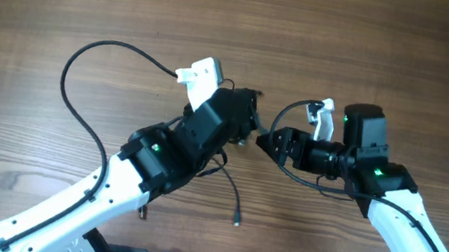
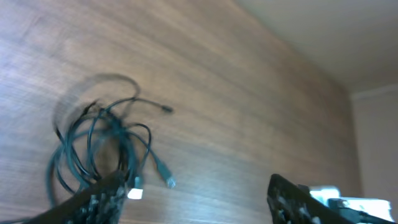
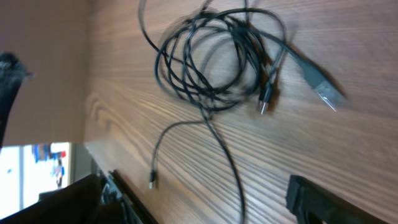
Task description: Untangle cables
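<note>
The cables (image 3: pixel 205 102) lie as one loose tangle of thin black loops on the wooden bench (image 1: pixel 243 11), about midway between its left and right edges and somewhat nearer the near edge than the far one. From overhead most of the tangle is hidden under the left arm (image 1: pixel 156 156). One strand curves out toward the near edge and ends in a small plug (image 1: pixel 236 221), and another small plug (image 1: pixel 141 212) shows beside the arm closer to the near edge. The left gripper (image 1: pixel 250 117) hangs over the middle of the bench with its jaws spread wide. In its wrist view the two dark fingers (image 2: pixel 93 202) stand far apart with only bare wood between them, and the tangle lies off toward one finger, not inside the gap. The right gripper (image 1: pixel 266 140) is just beside the left one but lower, and whether the two touch cannot be told. It is open as well: its fingers (image 3: pixel 323 202) sit at the two lower corners of its wrist view and grip nothing, though one loose strand trails down between them. In that view a silver USB plug (image 3: pixel 324 89) sticks out of one side of the coil, and a thin tail leaves the coil and ends in a tiny plug (image 3: pixel 152 180) near the bench edge.
</note>
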Action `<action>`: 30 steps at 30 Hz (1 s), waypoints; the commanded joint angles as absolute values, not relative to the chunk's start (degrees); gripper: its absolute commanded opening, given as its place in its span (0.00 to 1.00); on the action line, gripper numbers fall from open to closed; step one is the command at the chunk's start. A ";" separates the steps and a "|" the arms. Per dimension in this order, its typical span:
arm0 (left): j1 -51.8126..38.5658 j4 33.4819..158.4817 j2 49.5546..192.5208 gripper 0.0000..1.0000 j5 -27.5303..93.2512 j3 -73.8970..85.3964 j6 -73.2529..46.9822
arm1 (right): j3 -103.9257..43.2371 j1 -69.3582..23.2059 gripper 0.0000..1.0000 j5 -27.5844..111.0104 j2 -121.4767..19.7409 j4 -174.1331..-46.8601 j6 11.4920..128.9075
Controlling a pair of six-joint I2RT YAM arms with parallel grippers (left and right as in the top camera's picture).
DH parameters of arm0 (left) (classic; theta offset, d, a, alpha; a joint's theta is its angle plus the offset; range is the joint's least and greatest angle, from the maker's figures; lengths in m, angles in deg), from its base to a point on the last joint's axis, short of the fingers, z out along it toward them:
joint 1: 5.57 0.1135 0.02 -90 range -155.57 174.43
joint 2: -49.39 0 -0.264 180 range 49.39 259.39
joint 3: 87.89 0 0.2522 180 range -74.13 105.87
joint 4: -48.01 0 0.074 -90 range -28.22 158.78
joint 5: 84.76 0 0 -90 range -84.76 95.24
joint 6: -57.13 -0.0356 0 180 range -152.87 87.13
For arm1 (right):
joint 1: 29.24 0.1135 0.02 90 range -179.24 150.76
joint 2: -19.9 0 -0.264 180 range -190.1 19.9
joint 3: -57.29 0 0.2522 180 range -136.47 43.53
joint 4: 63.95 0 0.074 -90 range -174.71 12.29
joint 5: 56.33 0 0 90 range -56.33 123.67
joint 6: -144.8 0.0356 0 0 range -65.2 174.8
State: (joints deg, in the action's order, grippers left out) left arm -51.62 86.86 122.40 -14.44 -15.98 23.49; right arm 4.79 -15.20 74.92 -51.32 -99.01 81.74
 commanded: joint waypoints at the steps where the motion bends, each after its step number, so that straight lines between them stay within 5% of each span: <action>1: -51.40 90.33 123.89 0.78 -15.68 -15.19 23.51 | 4.38 -15.39 1.00 67.95 -50.22 -101.46 84.38; 3: -51.40 93.17 124.37 0.83 -16.08 -15.19 23.51 | 4.38 -15.39 1.00 68.11 -50.22 -102.27 84.36; 5: -51.40 96.52 124.41 1.00 -17.63 -15.19 23.51 | 4.38 -15.39 1.00 69.33 -50.20 -102.88 84.36; 12: -51.07 103.34 125.09 1.00 -26.63 -16.06 23.16 | 4.38 -15.39 1.00 70.95 -50.20 -101.31 89.08; 23: -36.10 98.64 137.73 0.50 -5.13 -18.27 33.78 | 4.40 -15.31 0.99 68.28 -50.27 -101.31 94.83; 30: -36.12 96.30 140.48 0.50 7.16 -18.31 33.61 | 4.44 -15.31 0.99 67.52 -50.27 -101.09 95.53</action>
